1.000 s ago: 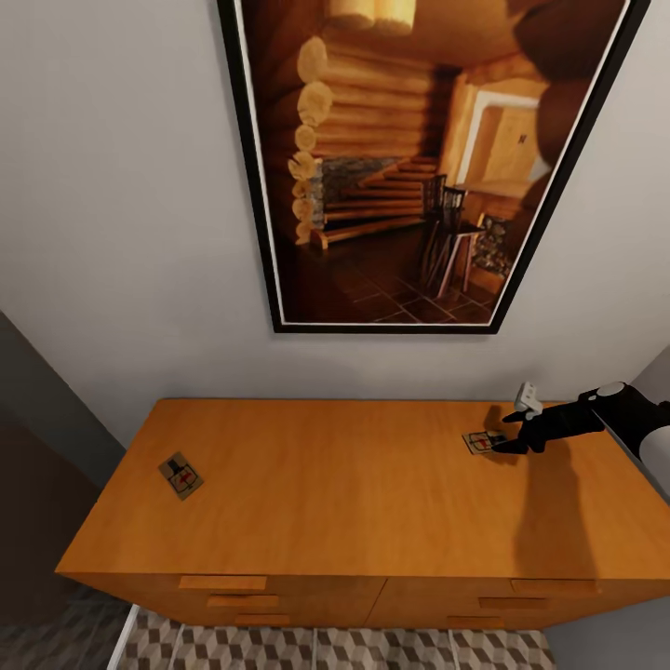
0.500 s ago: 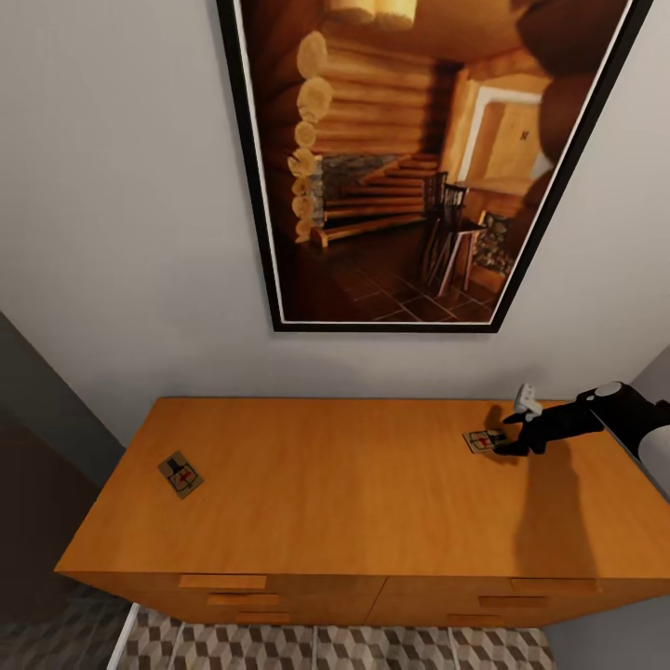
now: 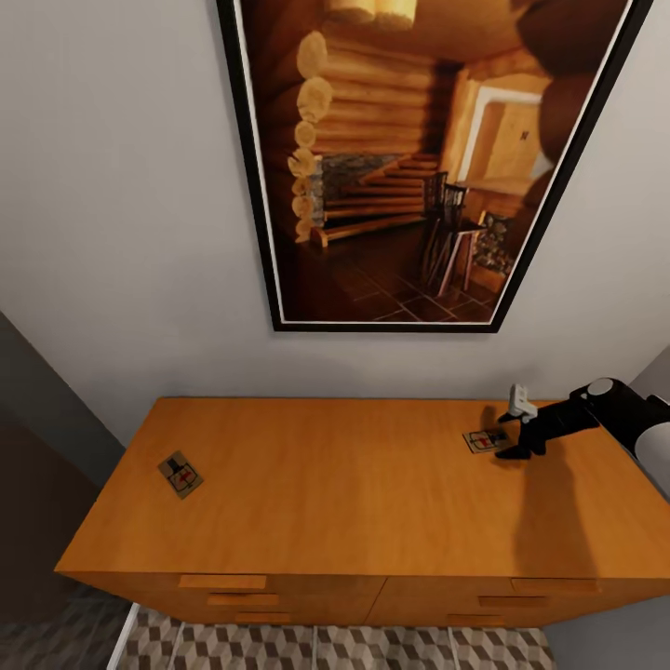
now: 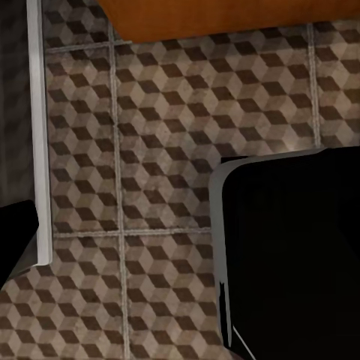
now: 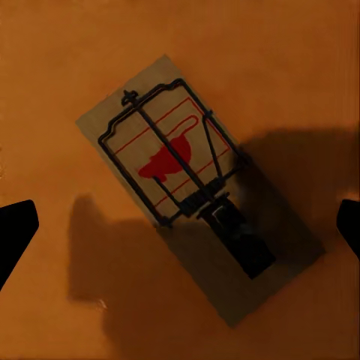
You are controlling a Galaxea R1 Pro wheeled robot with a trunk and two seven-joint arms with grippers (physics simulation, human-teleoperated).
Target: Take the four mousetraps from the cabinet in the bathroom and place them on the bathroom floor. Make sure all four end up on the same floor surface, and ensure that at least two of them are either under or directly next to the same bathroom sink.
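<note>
Lying between the right gripper's (image 5: 180, 225) wide-spread fingers (image 5: 15, 229), untouched, a mousetrap (image 5: 191, 225)

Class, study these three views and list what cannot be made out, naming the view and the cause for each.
- Head view: detail of the left mousetrap is too small to read.
- Head view: the cabinet drawers are foreshortened by the steep angle from above.
- Right wrist view: the right gripper fingertips are cropped at both edges, astride the right mousetrap.
- Left wrist view: a black body hides part of the bathroom floor.

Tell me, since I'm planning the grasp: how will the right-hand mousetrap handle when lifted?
The mousetrap is probably stiff and light, a thin flat board. Lying flush on the cabinet, its edges offer little grip. The right tool might snag its wire parts.
</note>
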